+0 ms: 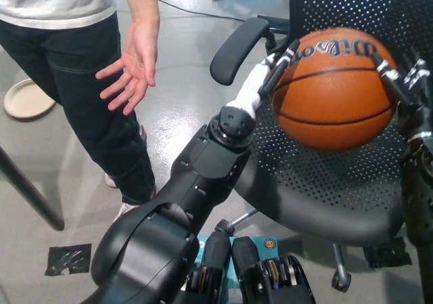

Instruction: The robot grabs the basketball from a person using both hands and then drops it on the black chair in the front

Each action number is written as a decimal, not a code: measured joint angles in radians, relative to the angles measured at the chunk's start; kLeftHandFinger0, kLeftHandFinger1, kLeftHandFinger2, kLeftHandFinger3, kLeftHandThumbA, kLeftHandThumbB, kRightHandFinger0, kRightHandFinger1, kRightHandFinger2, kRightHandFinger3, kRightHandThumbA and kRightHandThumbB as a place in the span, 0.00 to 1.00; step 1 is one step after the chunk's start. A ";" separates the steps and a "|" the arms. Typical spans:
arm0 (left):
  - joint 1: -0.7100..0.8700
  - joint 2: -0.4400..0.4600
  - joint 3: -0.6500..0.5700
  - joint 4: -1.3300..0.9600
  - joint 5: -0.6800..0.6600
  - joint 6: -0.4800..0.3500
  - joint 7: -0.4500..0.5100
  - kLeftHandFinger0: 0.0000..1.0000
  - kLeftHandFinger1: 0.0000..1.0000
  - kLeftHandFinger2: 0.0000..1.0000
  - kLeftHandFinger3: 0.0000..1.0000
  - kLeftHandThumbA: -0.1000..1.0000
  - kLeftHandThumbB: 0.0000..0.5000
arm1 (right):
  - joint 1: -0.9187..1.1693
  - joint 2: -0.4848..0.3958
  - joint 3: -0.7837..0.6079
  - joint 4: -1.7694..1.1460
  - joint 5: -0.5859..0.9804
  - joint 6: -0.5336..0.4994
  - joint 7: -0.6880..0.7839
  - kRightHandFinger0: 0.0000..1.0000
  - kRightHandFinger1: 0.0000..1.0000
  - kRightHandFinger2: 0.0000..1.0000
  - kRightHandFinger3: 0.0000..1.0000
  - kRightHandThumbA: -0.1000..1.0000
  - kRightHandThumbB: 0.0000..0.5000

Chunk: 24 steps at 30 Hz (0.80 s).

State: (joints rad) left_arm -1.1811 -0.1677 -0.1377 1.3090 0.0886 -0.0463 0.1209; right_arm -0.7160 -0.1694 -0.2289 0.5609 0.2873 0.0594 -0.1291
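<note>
Head view: the basketball [333, 89] is suspended above the seat of the black chair [318, 189], pressed between both robot hands. The white left hand [265, 80] grips its left side, fingers spread over the surface. The black right hand [404, 80] grips its right side. A person's open hand [130, 66] hangs empty at upper left, well apart from the ball.

The white left hand [267, 80] and black right hand [406, 80] are lowered, fingers spread against the ball.
</note>
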 measured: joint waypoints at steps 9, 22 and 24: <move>-0.054 0.018 0.001 -0.019 -0.002 -0.034 -0.063 1.00 1.00 1.00 1.00 1.00 0.86 | -0.080 -0.043 -0.066 -0.001 0.015 -0.060 0.007 1.00 1.00 1.00 1.00 1.00 0.72; -0.098 0.109 0.005 -0.105 -0.002 -0.050 -0.132 1.00 1.00 1.00 1.00 1.00 0.88 | -0.090 -0.163 -0.050 -0.231 -0.031 -0.075 0.009 1.00 1.00 1.00 1.00 1.00 0.78; -0.098 0.109 0.005 -0.116 -0.002 -0.050 -0.139 1.00 1.00 1.00 1.00 1.00 0.89 | -0.090 -0.163 -0.045 -0.243 -0.036 -0.073 0.009 1.00 1.00 1.00 1.00 1.00 0.76</move>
State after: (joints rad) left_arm -1.2793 -0.0589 -0.1327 1.1926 0.0871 -0.0965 -0.0182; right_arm -0.8064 -0.3321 -0.2736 0.3181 0.2511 -0.0140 -0.1199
